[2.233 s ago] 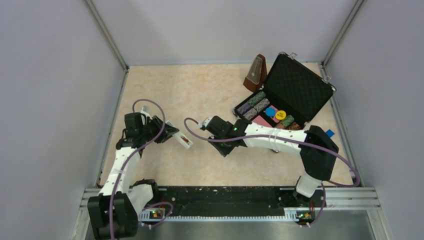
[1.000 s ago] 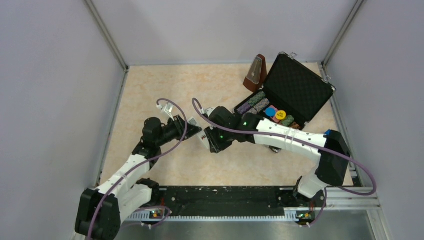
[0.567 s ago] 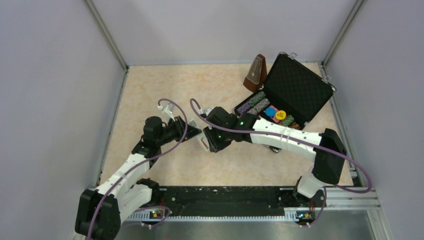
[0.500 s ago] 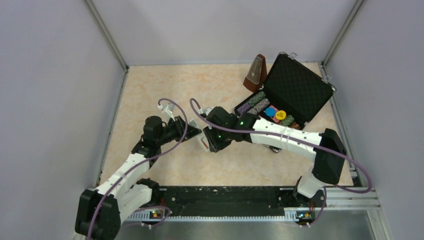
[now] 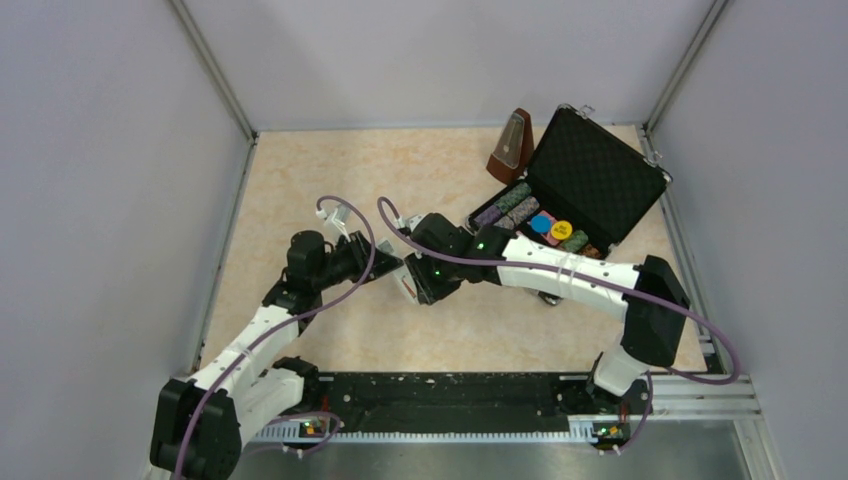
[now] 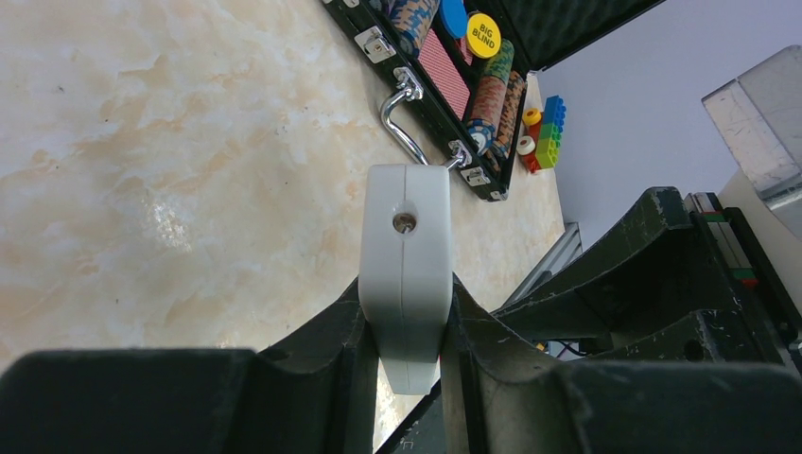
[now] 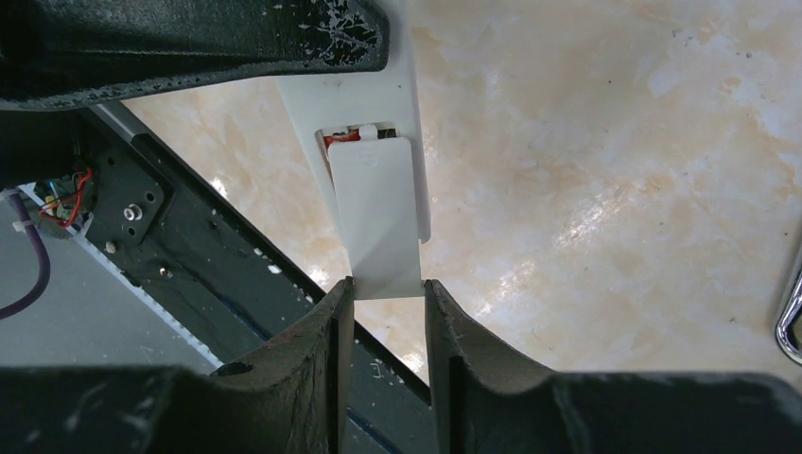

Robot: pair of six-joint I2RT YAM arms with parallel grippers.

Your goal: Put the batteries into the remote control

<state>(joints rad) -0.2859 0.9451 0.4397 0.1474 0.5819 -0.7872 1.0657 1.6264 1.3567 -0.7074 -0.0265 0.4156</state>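
Observation:
My left gripper (image 6: 405, 322) is shut on the white remote control (image 6: 407, 265), seen edge-on, and holds it above the table. In the top view the remote (image 5: 404, 286) sits between the left gripper (image 5: 385, 268) and my right gripper (image 5: 425, 288). In the right wrist view my right gripper (image 7: 388, 288) is shut on the small white cover piece (image 7: 375, 213), which lies over the remote's (image 7: 378, 104) open back. A sliver of the red battery (image 7: 342, 139) shows above the cover's top edge. The black battery is hidden.
An open black case (image 5: 585, 185) with poker chips stands at the back right, its handle (image 6: 402, 118) facing the remote. A brown metronome (image 5: 511, 145) is beside it. Toy blocks (image 6: 544, 132) lie by the case. The black rail (image 7: 189, 255) runs along the near edge.
Since 2.2 s ago the left arm carried the remote right toward the middle and the right gripper came to meet it. Over the last half second almost nothing moved.

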